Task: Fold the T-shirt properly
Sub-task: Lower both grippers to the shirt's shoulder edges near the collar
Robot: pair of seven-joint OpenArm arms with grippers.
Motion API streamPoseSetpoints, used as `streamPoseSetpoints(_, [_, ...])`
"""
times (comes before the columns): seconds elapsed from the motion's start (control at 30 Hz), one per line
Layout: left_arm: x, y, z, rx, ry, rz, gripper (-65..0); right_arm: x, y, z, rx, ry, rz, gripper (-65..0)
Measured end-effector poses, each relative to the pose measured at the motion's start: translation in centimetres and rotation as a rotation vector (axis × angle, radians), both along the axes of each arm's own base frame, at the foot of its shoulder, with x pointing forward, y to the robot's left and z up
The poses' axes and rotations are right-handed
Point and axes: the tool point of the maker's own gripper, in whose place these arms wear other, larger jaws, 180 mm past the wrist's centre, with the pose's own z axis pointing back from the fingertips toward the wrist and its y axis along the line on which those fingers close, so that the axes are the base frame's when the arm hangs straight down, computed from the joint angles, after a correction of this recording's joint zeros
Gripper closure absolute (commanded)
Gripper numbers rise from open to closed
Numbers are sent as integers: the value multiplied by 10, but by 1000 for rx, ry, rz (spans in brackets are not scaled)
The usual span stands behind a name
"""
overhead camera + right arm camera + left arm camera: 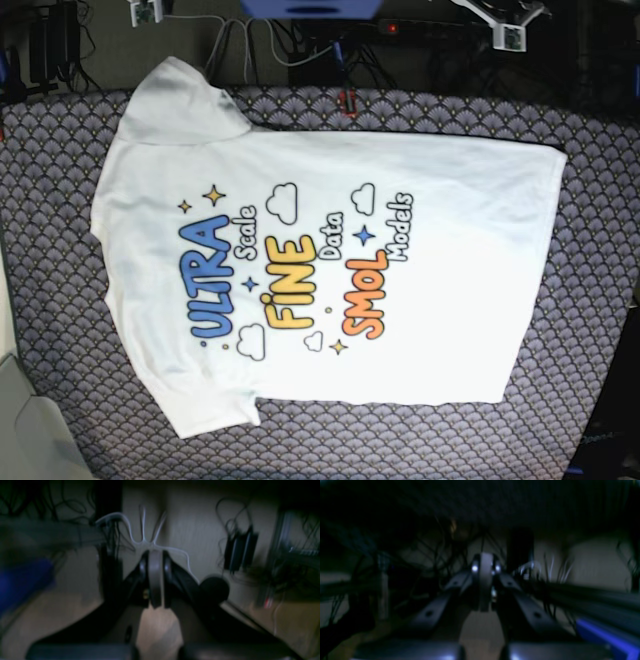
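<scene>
In both wrist views, T-shirt [320, 270] unseen, surroundings blurred.

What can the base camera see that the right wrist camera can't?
Only the base view shows the T-shirt, spread flat and print-up on the patterned table cover. Only the right wrist view shows the right claw, shut and empty, over a floor with tangled cables. Both are dim at the edges; a pale cable and a blue thing appear in both.
</scene>
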Motion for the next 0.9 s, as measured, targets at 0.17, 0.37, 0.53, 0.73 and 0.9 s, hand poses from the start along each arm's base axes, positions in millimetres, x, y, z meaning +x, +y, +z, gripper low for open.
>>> streamPoseSetpoints(0.17, [27, 5, 48, -13, -129, 28, -5, 47, -15, 55, -55, -149, -7, 0])
streamPoseSetpoints(0.37, [47, 14, 78, 12, -220, 40, -126, 81, -34, 60, -97, -219, -23, -172])
streamPoseSetpoints(0.53, [58, 19, 81, 22, -248, 47, -282, 117, -32, 67, -86, -305, -34, -254])
streamPoseSetpoints(0.73, [67, 19, 84, 22, -272, 49, -287, 150, -7, 72, 5, -365, 37, -264])
streamPoseSetpoints(0.9, [71, 19, 86, 20, -287, 55, -287, 165, -10, 62, 28, -266, 27, -263])
